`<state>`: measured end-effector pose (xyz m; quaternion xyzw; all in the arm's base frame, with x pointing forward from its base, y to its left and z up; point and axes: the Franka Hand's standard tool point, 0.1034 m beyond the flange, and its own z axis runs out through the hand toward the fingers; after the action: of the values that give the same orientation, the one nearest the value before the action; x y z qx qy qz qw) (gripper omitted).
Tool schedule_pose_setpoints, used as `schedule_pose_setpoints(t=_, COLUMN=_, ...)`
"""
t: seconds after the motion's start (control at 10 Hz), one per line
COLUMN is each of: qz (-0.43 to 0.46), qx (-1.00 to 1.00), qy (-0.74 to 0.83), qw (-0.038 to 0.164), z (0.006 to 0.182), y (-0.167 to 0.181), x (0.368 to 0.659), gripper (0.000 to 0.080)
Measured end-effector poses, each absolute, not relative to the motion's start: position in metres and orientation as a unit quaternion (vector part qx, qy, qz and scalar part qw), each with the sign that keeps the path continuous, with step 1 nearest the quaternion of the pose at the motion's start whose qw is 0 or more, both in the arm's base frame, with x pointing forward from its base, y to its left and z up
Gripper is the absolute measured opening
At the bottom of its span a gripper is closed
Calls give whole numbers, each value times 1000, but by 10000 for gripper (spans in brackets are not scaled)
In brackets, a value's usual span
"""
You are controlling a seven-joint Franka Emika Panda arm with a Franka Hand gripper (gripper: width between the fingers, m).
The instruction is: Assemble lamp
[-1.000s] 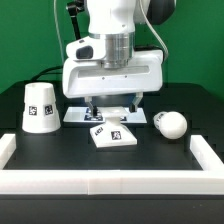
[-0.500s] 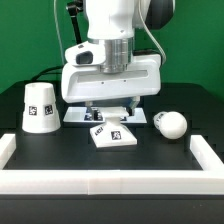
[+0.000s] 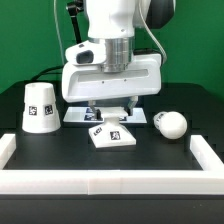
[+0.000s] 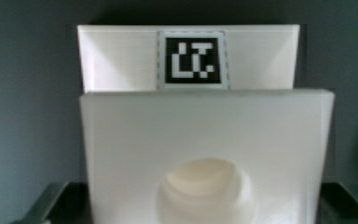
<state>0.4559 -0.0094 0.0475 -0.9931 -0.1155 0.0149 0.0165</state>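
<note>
My end effector (image 3: 111, 112) has closed on the lamp base (image 3: 113, 136) at frame centre; I judge this the base pickup. Next: lift squarely.

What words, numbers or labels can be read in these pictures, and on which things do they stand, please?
None: no word, number or brand can be read in either view.
Only black-and-white square tags, which are patterns and not text, show on the shade, the base and the marker board.
</note>
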Motion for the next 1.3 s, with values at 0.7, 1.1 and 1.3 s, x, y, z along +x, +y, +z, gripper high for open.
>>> schedule_pose_setpoints(t=0.7, qz=-6, qx=-994, qy=-108, qw=18, z=48, y=14, x=495, gripper=535)
schedule_pose_setpoints(t=1.1, qz=-30, qx=-997, qy=-72, qw=21, z=48, y=47, x=540, gripper=535)
schedule_pose_setpoints(t=1.3, qz=-41, qx=-998, qy=-51, qw=24, z=49, y=60, x=561, gripper=536)
